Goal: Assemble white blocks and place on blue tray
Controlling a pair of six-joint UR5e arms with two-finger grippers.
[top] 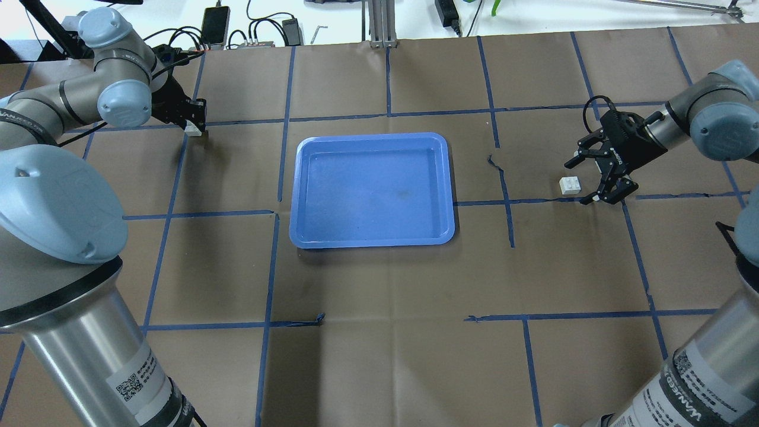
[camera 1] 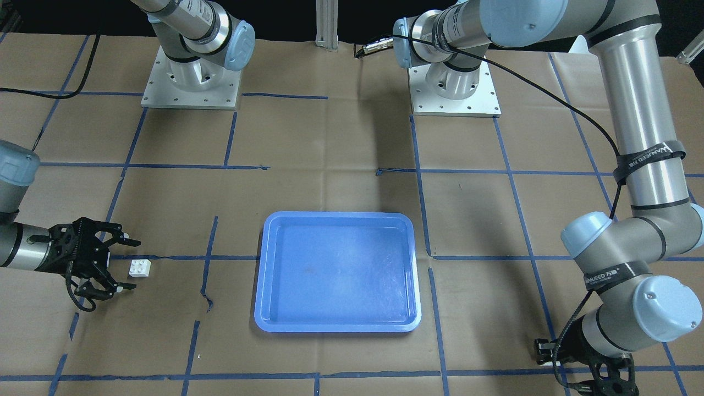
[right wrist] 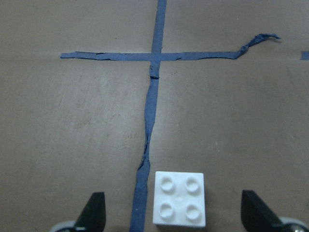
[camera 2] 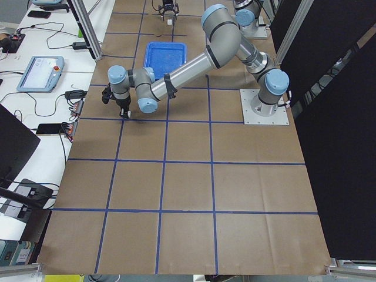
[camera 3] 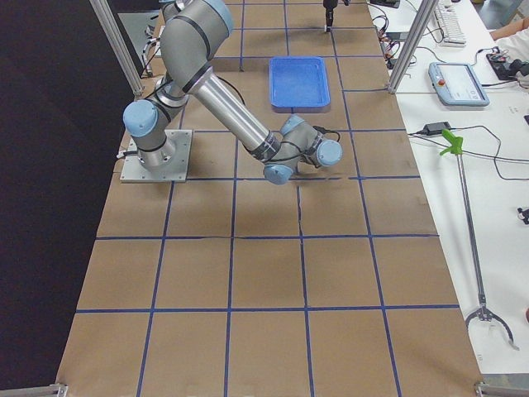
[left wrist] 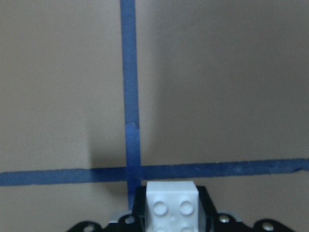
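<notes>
The blue tray point(top: 372, 137) lies empty in the middle of the table, also in the front view point(camera 1: 337, 215). My right gripper point(top: 578, 183) is open and low over the table, its fingertips either side of a white block point(top: 570, 185) that rests on the paper. The right wrist view shows that block point(right wrist: 179, 197) between the two spread fingers point(right wrist: 94, 212), not touching them. My left gripper point(top: 193, 121) is at the table's far left and is shut on the other white block point(left wrist: 172, 205), studs towards the camera, just above a tape crossing.
Brown paper with blue tape grid lines point(top: 507, 201) covers the table. Both arm bases point(camera 1: 191, 82) stand on plates at the robot's side. Cables and chargers point(top: 261, 26) lie beyond the far edge. The left gripper is mostly visible in the front view point(camera 1: 605, 379).
</notes>
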